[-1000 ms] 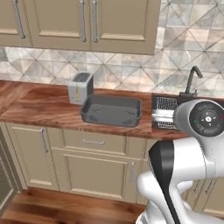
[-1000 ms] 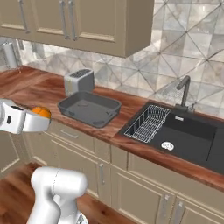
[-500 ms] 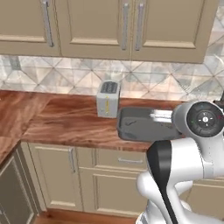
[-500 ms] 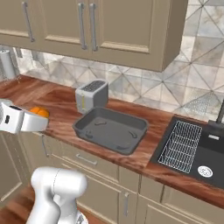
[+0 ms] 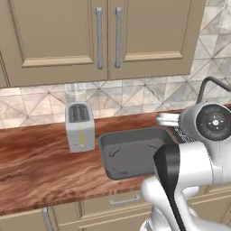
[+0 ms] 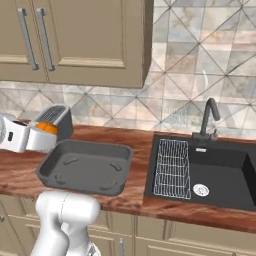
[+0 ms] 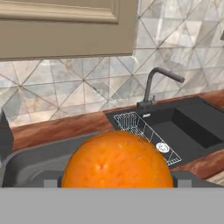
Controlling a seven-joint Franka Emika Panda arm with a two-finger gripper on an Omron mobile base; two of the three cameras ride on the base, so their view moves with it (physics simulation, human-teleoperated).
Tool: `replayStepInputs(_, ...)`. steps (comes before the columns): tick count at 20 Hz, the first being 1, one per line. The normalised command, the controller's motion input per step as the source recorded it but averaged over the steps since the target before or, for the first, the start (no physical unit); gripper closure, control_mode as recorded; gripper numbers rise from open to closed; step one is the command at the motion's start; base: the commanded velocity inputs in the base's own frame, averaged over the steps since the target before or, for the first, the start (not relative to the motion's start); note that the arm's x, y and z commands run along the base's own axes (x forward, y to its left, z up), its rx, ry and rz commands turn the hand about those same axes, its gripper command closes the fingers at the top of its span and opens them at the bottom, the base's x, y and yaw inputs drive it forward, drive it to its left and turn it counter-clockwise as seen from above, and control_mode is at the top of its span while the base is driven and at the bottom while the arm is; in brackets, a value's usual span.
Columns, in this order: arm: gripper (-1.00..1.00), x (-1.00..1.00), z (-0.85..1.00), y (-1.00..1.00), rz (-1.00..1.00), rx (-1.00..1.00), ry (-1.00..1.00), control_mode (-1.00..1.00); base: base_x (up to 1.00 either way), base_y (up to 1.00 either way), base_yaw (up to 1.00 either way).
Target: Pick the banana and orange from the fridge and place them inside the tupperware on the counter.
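Brown table (image 6: 20, 175) holds the tupperware (image 6: 86, 167). Our gripper (image 6: 44, 136) is grasping the orange (image 6: 46, 128) just left of the tupperware, above its rim.

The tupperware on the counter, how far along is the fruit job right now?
Done: the orange is out of the fridge and sits between the gripper's fingers, at the left end of the tupperware, in front of the toaster. In hand: bringing it over the tray. Left: the tupperware holds no fruit, so the orange must go in, and the banana must follow.
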Motion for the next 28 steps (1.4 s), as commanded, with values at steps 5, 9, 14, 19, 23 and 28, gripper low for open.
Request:
replayStepInputs(5,1.00,0.00,0.00,0.00,0.00,0.00,0.00,1.00,0.52,0.16,-0.22)
replayStepInputs(9,1.00,0.27,-0.34,-0.01,0.00,0.00,0.14,-1.00,0.00,0.00,0.00)
replayStepInputs(14,1.00,0.04,-0.60,-0.07,0.07,0.10,0.24,-1.00,0.00,0.00,0.00)
replayStepInputs(19,1.00,0.01,-0.52,-0.01,0.13,0.04,0.13,-1.00,0.00,0.00,0.00)
replayStepInputs(23,1.00,0.07,-0.35,0.00,0.09,0.04,0.18,-1.00,0.00,0.00,0.00)
replayStepInputs(28,1.00,0.35,-0.31,0.00,0.11,0.02,0.33,-1.00,0.00,0.00,0.00)
